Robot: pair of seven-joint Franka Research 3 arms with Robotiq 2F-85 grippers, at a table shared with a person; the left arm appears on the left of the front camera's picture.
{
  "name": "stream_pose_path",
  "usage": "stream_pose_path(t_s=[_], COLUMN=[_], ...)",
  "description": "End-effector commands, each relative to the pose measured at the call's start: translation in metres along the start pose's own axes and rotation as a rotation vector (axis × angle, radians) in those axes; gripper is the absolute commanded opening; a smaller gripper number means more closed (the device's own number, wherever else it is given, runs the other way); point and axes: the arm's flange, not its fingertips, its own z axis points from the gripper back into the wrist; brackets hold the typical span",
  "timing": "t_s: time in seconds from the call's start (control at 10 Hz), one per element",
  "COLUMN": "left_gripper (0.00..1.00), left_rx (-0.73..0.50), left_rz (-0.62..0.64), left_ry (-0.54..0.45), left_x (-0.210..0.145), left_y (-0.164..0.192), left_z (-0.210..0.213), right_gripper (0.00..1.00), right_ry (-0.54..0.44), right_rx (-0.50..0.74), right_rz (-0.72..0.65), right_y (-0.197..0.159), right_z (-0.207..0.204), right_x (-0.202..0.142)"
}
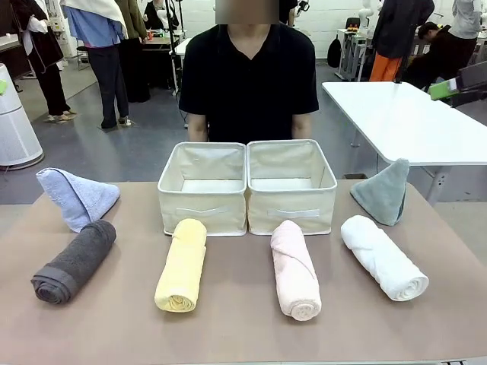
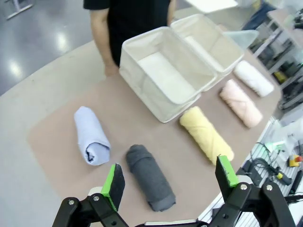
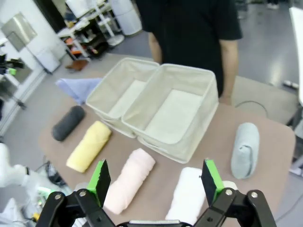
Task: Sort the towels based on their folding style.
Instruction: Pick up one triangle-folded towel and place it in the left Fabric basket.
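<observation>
Six towels lie on the brown table. Rolled ones form a front row: dark grey (image 1: 74, 261), yellow (image 1: 183, 265), pink (image 1: 294, 268), white (image 1: 383, 257). A light blue cone fold (image 1: 76, 197) sits at the far left, a grey-green cone fold (image 1: 383, 192) at the far right. My left gripper (image 2: 170, 182) hangs open high above the dark grey roll (image 2: 150, 176) and the light blue fold (image 2: 91, 135). High over the pink roll (image 3: 129, 179) and white roll (image 3: 188, 196), my right gripper (image 3: 155, 182) is open too. Neither holds anything.
Two beige fabric bins, left (image 1: 202, 187) and right (image 1: 291, 185), stand side by side at the table's middle, both bare inside. A person in a black shirt (image 1: 249, 72) stands behind them at the far edge. A white table (image 1: 411, 122) stands beyond on the right.
</observation>
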Motion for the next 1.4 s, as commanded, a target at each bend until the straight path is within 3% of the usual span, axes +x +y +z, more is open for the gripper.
stream_pose_path(t_s=[0.0,0.1,0.3,0.4,0.5,0.6,0.7,0.9,1.1,1.3], left_gripper=[1.0,1.0,1.0,1.0,1.0,1.0,1.0,1.0,1.0,1.0], left_rx=[-0.093,-0.118,-0.135,-0.017,-0.121,-0.121,-0.091,-0.263,-0.316,-0.339], left_rz=[0.021,0.057,0.117,0.114,0.106,0.106,0.135,0.092,0.106,0.079], left_ry=[-0.065,-0.082,-0.067,-0.056,-0.078,-0.078,-0.061,-0.015,0.001,0.007], left_x=[-0.012,-0.024,-0.049,-0.048,-0.044,-0.044,-0.051,-0.061,-0.068,-0.07], left_y=[0.02,0.032,0.049,0.046,0.043,0.043,0.051,0.061,0.077,0.081], left_z=[0.02,0.019,0.018,0.016,0.025,0.025,0.023,0.031,0.039,0.042], right_gripper=[1.0,1.0,1.0,1.0,1.0,1.0,1.0,1.0,1.0,1.0], right_ry=[-0.057,-0.042,0.111,0.187,0.014,0.014,0.076,0.145,0.214,0.201], right_rx=[0.148,0.191,0.189,-0.268,0.191,0.191,0.039,0.331,0.566,0.597], right_rz=[-0.014,-0.04,-0.019,-0.117,-0.048,-0.048,-0.067,-0.093,-0.108,-0.136], right_y=[-0.015,-0.024,-0.03,-0.018,-0.026,-0.026,-0.029,-0.054,-0.074,-0.089], right_z=[0.011,0.018,0.03,0.018,0.023,0.023,0.022,0.038,0.05,0.06], right_x=[-0.013,-0.019,-0.027,-0.026,-0.027,-0.027,-0.028,-0.025,-0.03,-0.031])
